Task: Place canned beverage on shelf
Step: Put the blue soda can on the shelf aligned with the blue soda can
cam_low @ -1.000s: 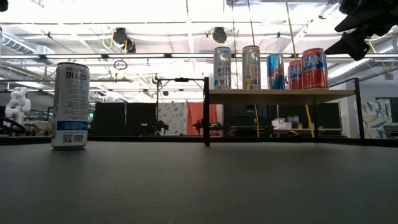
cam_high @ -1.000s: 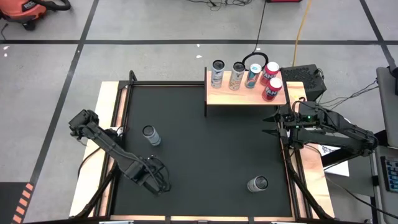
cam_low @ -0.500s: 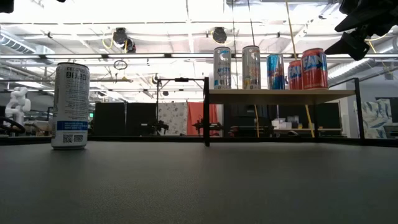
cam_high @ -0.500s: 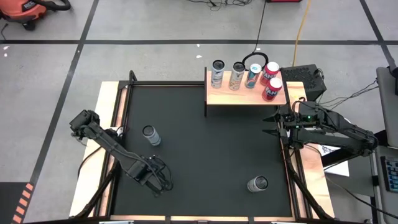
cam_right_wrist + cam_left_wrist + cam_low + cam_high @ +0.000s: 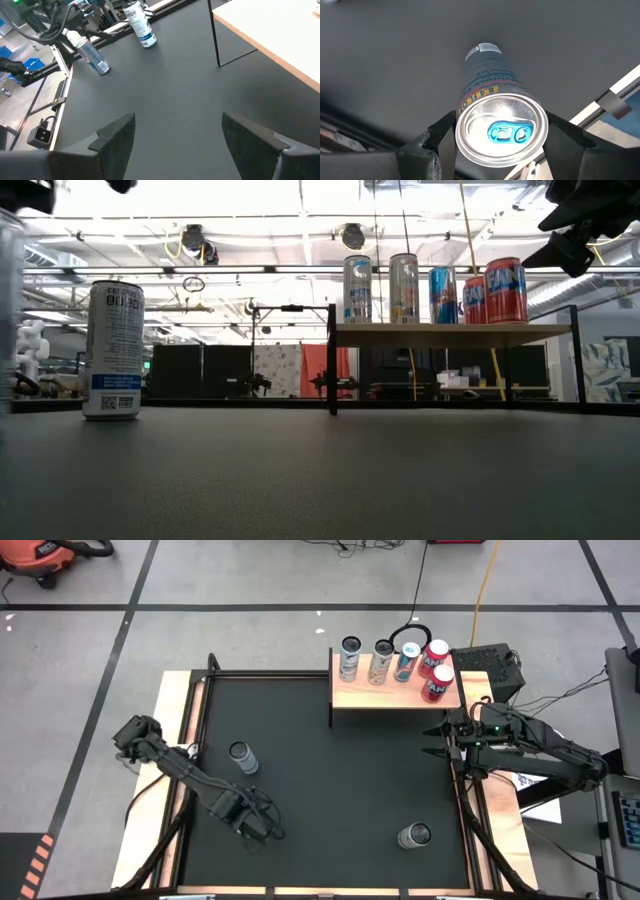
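A slim can (image 5: 501, 125) is seen between the left gripper's (image 5: 262, 830) fingers (image 5: 427, 145), which sit close on both sides of its rim at the lower left of the high view; contact cannot be told. The right gripper (image 5: 437, 743) is held with fingers spread and empty at right of centre, just below the shelf (image 5: 395, 693), where five cans (image 5: 395, 661) stand. Two more cans are seen on the bench (image 5: 330, 780): one (image 5: 243, 757) at left, one (image 5: 414, 835) at lower right.
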Controlling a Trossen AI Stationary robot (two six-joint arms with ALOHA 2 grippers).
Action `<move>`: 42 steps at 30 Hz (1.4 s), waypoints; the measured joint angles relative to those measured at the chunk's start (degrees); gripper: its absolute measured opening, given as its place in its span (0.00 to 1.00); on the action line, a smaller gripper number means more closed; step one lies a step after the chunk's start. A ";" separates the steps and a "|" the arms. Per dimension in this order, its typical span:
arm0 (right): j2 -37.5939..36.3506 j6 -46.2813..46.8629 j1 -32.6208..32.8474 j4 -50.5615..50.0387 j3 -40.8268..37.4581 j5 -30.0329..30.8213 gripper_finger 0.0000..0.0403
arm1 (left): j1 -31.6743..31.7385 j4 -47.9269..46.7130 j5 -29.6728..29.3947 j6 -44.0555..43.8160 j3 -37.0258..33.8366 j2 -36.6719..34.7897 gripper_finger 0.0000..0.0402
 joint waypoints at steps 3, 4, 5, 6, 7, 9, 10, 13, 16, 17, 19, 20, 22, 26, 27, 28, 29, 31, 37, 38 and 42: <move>0.00 -0.12 0.00 0.00 0.00 0.00 0.69 | 2.31 0.01 -0.19 3.56 0.00 0.00 0.56; 0.00 -0.41 -0.01 0.00 0.00 0.02 0.69 | 3.13 0.02 -0.27 4.81 0.00 0.00 0.56; 0.00 -0.53 -0.01 0.01 0.00 0.00 0.69 | 3.91 0.02 -0.29 5.85 0.02 0.00 0.56; 0.00 -0.59 -0.02 0.02 0.00 0.02 0.69 | 4.65 -0.03 -0.33 6.85 0.09 0.00 0.56; 0.00 -0.59 -0.01 0.02 0.00 0.00 0.69 | 5.33 -0.14 -0.48 8.18 0.34 0.00 0.56; 0.00 -0.53 -0.01 0.26 0.00 0.01 0.69 | 6.68 -0.07 -0.71 10.75 1.23 0.02 0.56; 0.00 -0.59 -0.01 0.72 0.00 0.01 0.69 | 7.41 0.03 -0.71 11.90 1.78 0.00 0.56; 0.00 -2.17 0.00 1.80 0.00 0.00 0.69 | 9.70 -0.19 -0.71 14.69 3.50 0.01 0.56; -0.02 -2.36 0.00 3.23 0.00 0.02 0.69 | 11.91 -0.03 -0.71 17.26 5.82 0.00 0.56; 0.00 -2.45 0.00 3.77 0.00 0.01 0.69 | 12.59 0.00 -0.71 18.26 6.50 0.00 0.56; 0.00 -2.98 0.00 4.25 0.00 -0.08 0.69 | 13.99 -0.16 -0.71 20.11 7.89 0.00 0.56; 0.00 -3.43 -0.01 4.60 0.00 -0.10 0.69 | 14.67 -0.17 -0.79 21.07 8.74 0.00 0.56; 0.00 -4.17 0.00 5.48 0.00 -0.11 0.69 | 16.06 0.05 -1.32 22.86 10.31 -0.01 0.56; 0.00 -5.33 -0.01 6.35 0.00 -0.12 0.69 | 18.68 0.54 -2.56 26.81 12.95 -0.02 0.56; -0.01 -5.42 -0.01 6.51 0.00 -0.12 0.69 | 19.30 0.77 -2.70 27.72 13.73 -0.02 0.56; 0.00 -5.42 0.00 6.90 0.00 -0.11 0.69 | 19.86 1.09 -2.76 28.78 14.25 -0.04 0.56; 0.00 -5.42 0.00 7.34 0.00 -0.13 0.69 | 20.52 1.56 -2.76 29.43 14.61 -0.04 0.56; 0.00 -5.40 -0.02 8.57 0.00 -0.12 0.69 | 21.71 2.95 -2.74 31.14 15.08 -0.04 0.56; 0.00 -5.03 -0.01 11.27 0.02 -0.13 0.69 | 24.17 5.66 -2.74 36.14 16.57 -0.07 0.56; -0.02 -5.03 0.00 11.29 0.02 -0.13 0.69 | 24.49 5.61 -2.73 36.38 16.63 -0.03 0.56; 0.00 -5.09 0.00 11.26 0.02 -0.15 0.69 | 25.14 5.15 -2.39 36.71 16.72 -0.02 0.56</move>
